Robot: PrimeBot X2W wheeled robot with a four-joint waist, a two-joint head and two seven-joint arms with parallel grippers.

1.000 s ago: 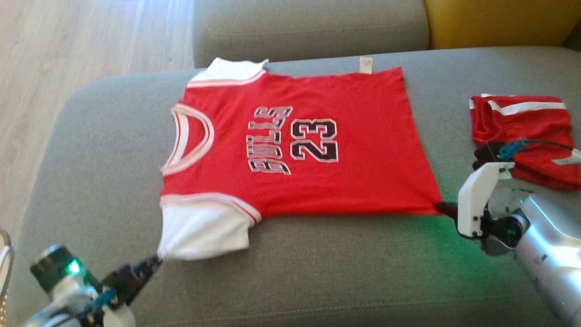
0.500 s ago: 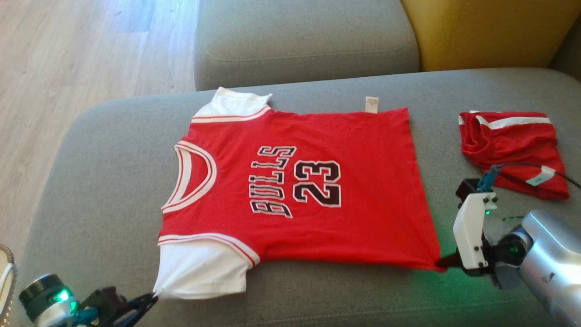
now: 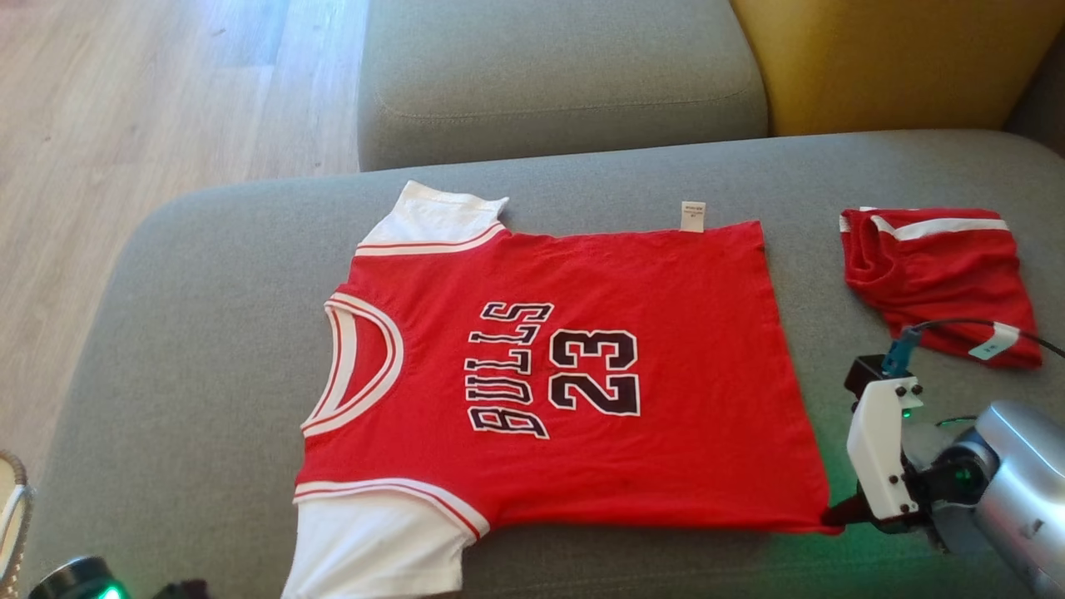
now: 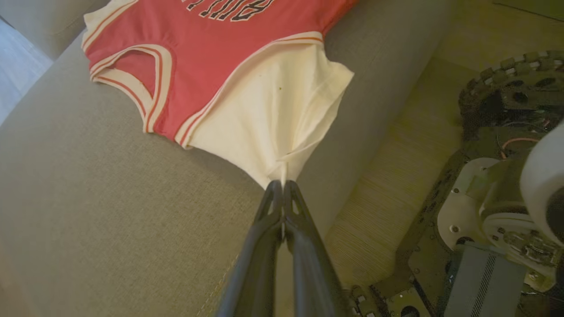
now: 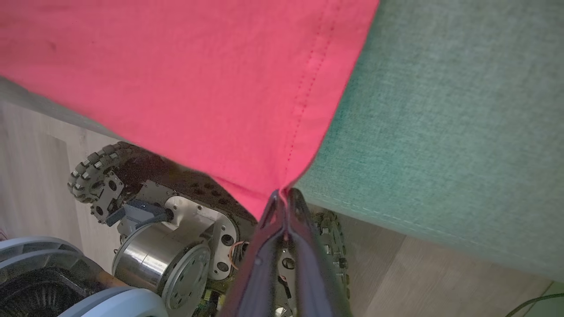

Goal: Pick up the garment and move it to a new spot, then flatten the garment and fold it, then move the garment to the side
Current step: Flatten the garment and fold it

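Observation:
The garment (image 3: 566,374) is a red jersey with white sleeves and "BULLS 23" on it, spread flat across the grey sofa seat (image 3: 191,333). My left gripper (image 4: 282,185) is shut on the tip of the near white sleeve (image 4: 273,114), close to the seat's front edge. My right gripper (image 3: 832,517) is shut on the near hem corner of the jersey (image 5: 220,79) at the lower right of the head view. In the right wrist view the gripper (image 5: 284,193) pinches the red corner beyond the sofa's front edge.
A folded pair of red shorts (image 3: 940,274) lies on the seat at the right. A grey backrest (image 3: 557,75) and a yellow cushion (image 3: 899,58) stand behind. Wooden floor (image 3: 125,108) lies to the left. My wheeled base (image 5: 154,246) sits below the sofa edge.
The head camera has tilted, so the whole scene sits lower in the picture. Both grippers have drawn the near edge of the garment toward the sofa's front, still shut on it.

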